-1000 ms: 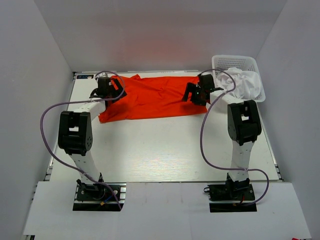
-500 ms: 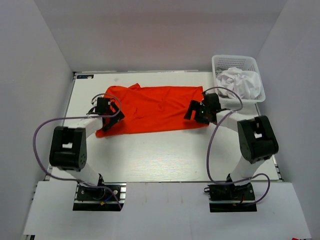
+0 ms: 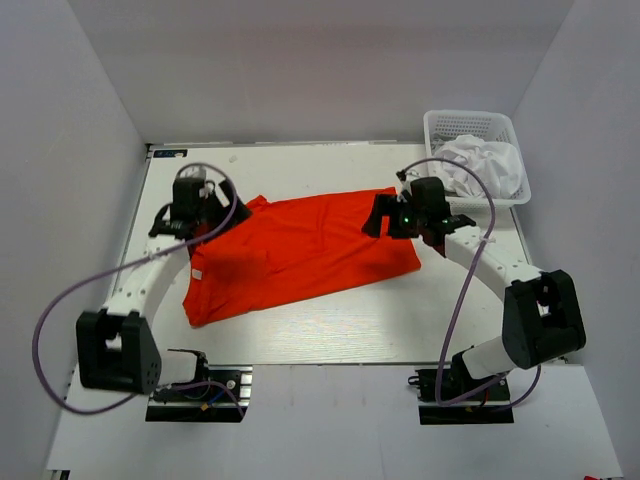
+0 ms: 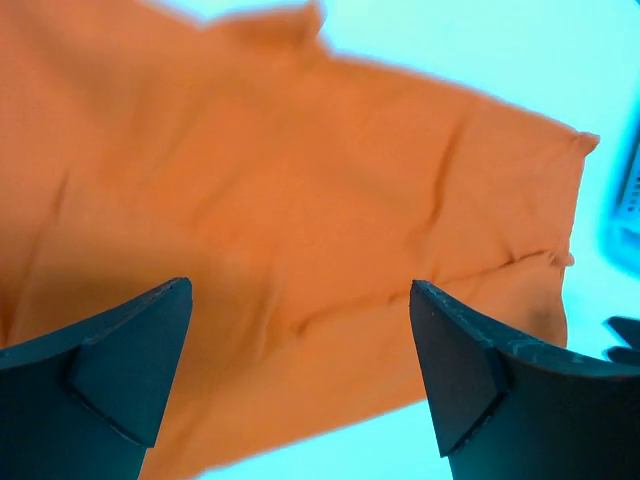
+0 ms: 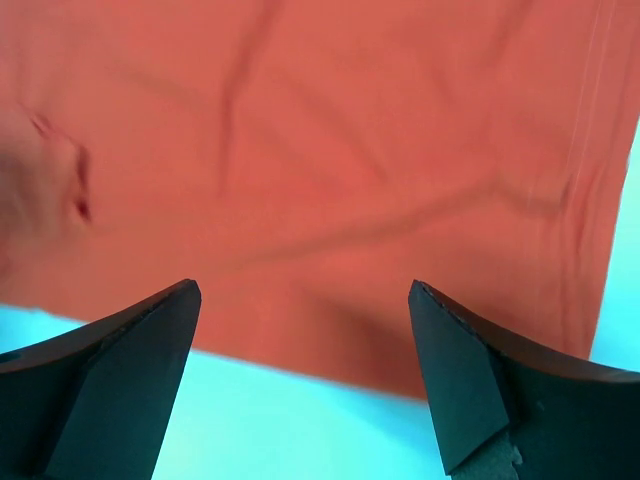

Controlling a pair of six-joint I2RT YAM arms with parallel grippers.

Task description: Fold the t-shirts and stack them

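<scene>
T-shirts are the whole job, and there are two. The orange-red t-shirt (image 3: pixel 300 255) lies spread on the counter (image 3: pixel 330 335) between the arms, skewed so that its near-left corner trails toward the left arm's base. It has shallow creases across it. The white t-shirt (image 3: pixel 487 165) sits crumpled in the basket (image 3: pixel 470 119) at the far right corner, well apart from the orange one.

The left end effector (image 3: pixel 205 203) hangs over the shirt's far-left part. Its jaws are spread wide with nothing between them, and the left wrist view shows only cloth below the two fingertips (image 4: pixel 150 340). The right end effector (image 3: pixel 385 216) hangs over the far-right edge, equally wide open and empty. Its wrist view looks down on a stitched hem near the cloth's edge.

Both shirts should handle as light, limp cloth with no stiffness. Whatever is lifted will probably sag and drag the rest across the counter, and a single pinch would likely bunch it. The best holds look to be the edges and corners: the hem corner under the right arm and the shoulder or sleeve edge under the left, taken together so the cloth stays taut. The cloth lies flat, so a fingertip must slide under an edge and catch both layers. The white one will need shaking out before any fold.
</scene>
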